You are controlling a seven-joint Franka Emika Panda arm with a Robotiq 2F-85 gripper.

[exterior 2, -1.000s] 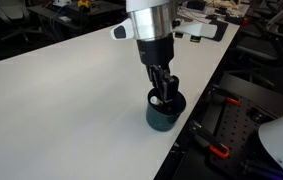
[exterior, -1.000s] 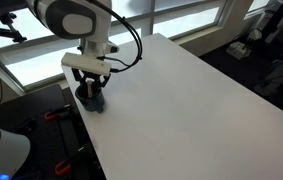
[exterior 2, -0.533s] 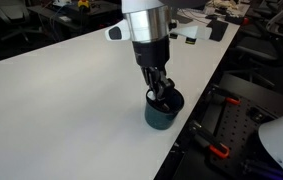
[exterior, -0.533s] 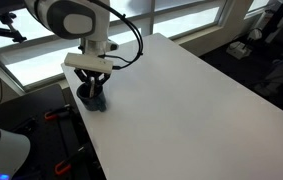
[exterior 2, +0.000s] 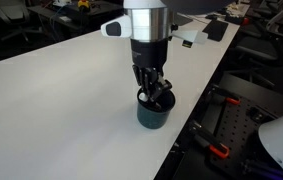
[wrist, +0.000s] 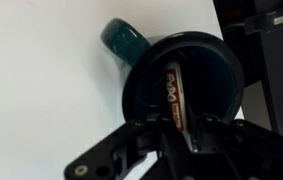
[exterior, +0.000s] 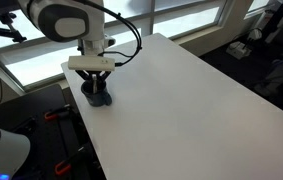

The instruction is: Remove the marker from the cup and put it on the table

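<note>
The dark blue-black cup (exterior 2: 152,116) stands near the edge of the white table (exterior 2: 61,90); it also shows in an exterior view (exterior: 100,99). In the wrist view the cup (wrist: 139,62) is seen from above, with the reddish-orange marker (wrist: 171,90) leaning inside it. My gripper (wrist: 183,126) points straight down with its fingertips inside the cup mouth. The fingers stand on either side of the marker's upper end and have closed on it. In both exterior views the gripper (exterior 2: 153,95) (exterior: 98,90) partly hides the marker.
The table edge (exterior 2: 181,135) runs just beside the cup, with dark floor equipment and orange clamps (exterior 2: 219,150) below. White and black items (exterior 2: 199,33) lie at the table's far end. Windows (exterior: 181,15) line the back.
My gripper has shifted inward, away from the table edge, and the cup has slid with it. The fingers stay down inside the cup.
</note>
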